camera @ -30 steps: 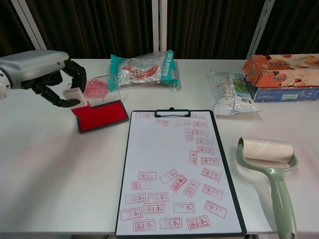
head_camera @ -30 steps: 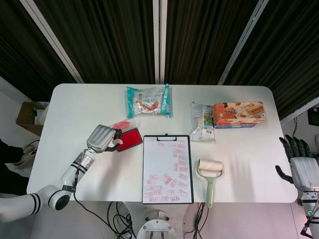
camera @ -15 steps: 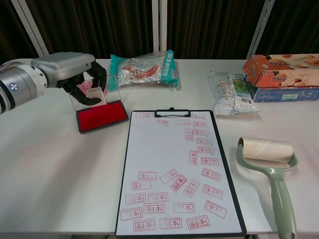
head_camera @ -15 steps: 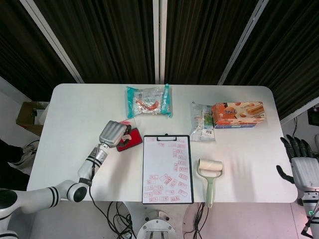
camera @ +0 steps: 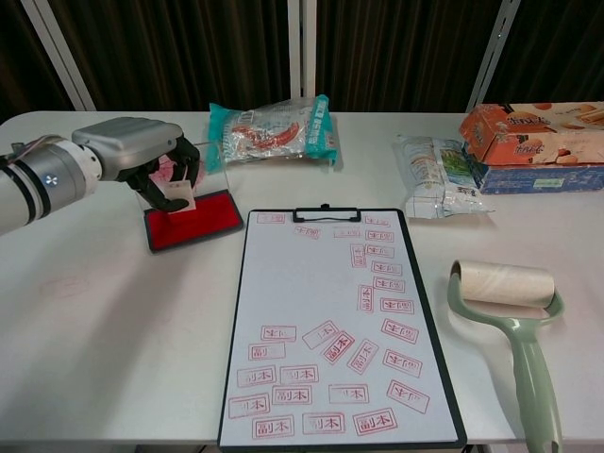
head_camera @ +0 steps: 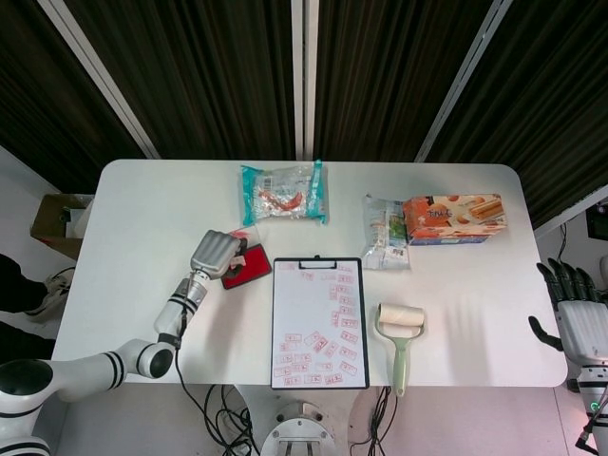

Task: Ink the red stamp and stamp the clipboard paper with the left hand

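My left hand [head_camera: 217, 255] [camera: 142, 156] hovers over the back left of the red ink pad [head_camera: 249, 273] [camera: 196, 219] and pinches the small stamp [camera: 176, 199] in its fingertips. The stamp's base is at the pad's surface; whether it touches I cannot tell. The black clipboard [head_camera: 273, 328] [camera: 236, 330] lies just right of the pad, and its white paper [head_camera: 306, 309] [camera: 307, 283] bears several red stamp marks. My right hand [head_camera: 578, 321] hangs beyond the table's right edge with its fingers apart and holds nothing; the chest view does not show it.
A teal snack bag [head_camera: 282, 193] [camera: 274, 132] lies behind the pad. A wipes packet [head_camera: 385, 233] [camera: 436, 177] and an orange box [head_camera: 454, 218] [camera: 533, 132] sit at the back right. A green lint roller [head_camera: 399, 334] [camera: 510, 302] lies right of the clipboard.
My left hand has carried the stamp rightward from beside the pad to over it, then lowered it onto the pad's surface. The right hand has not moved.
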### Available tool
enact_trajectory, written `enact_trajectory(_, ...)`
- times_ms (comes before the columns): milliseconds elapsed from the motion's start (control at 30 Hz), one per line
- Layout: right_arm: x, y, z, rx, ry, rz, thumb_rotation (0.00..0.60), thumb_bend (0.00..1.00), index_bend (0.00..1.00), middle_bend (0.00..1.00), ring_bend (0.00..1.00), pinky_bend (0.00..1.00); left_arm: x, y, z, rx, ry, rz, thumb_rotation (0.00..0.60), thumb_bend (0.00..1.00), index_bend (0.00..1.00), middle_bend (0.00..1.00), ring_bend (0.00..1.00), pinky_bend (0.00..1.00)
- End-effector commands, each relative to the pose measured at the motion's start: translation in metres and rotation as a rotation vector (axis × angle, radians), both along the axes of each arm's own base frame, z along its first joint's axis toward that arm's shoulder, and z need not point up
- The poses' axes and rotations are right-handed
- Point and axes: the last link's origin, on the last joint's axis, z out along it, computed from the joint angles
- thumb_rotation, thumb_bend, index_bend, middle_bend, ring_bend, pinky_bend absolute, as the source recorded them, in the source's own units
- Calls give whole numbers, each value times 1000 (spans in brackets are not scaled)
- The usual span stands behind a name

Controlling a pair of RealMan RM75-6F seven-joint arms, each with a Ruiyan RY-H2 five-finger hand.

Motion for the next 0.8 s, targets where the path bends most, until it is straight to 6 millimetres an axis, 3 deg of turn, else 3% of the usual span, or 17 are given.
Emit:
enact_trajectory(33,0,0,0,-1,1,-1,600,225,0,0,0,0,-1,0,-2,-5,-1,6,600,469,675,687,1000,1000)
enact_trajectory(567,-1,1,-1,3,1,-1,600,226,0,0,0,0,-4,0,-2,-3,-28,18,600,474,680,694,1000,1000)
enact_trajectory(800,0,1,1,-4,1,0,600,226,0,0,0,0,23,0,26,24,-196,0,600,474,680,694,1000,1000)
